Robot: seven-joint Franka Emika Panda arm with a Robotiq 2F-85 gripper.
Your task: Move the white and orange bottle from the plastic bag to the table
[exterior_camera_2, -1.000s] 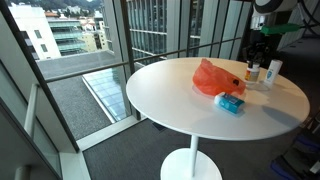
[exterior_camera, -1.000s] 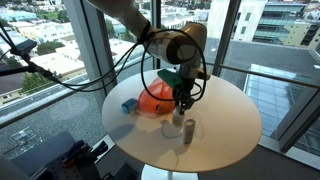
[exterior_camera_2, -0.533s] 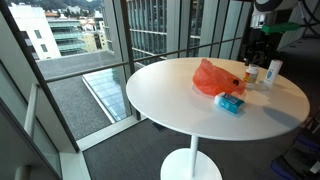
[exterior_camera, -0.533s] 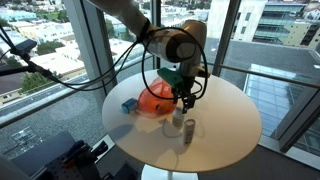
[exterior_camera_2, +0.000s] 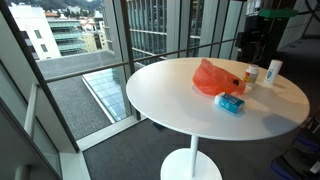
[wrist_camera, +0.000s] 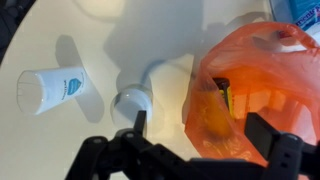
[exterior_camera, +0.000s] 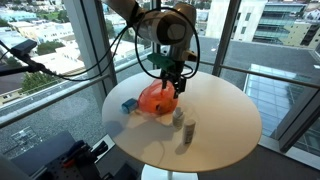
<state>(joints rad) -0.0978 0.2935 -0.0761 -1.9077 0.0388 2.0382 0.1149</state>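
The tool (exterior_camera: pixel 173 84) is being held wide open, with nothing gripped, above the orange plastic bag (exterior_camera: pixel 153 99) on the round white counter (exterior_camera: pixel 225 110). The white and orange bottle (exterior_camera_2: pixel 251 73) is being shown standing upright on the counter, just beside the bag and near a white tube (exterior_camera_2: pixel 272 70). In the wrist view it is being seen from above, apart from the fingers (wrist_camera: pixel 137 123). A blue packet (exterior_camera_2: pixel 229 103) is lying beside the bag.
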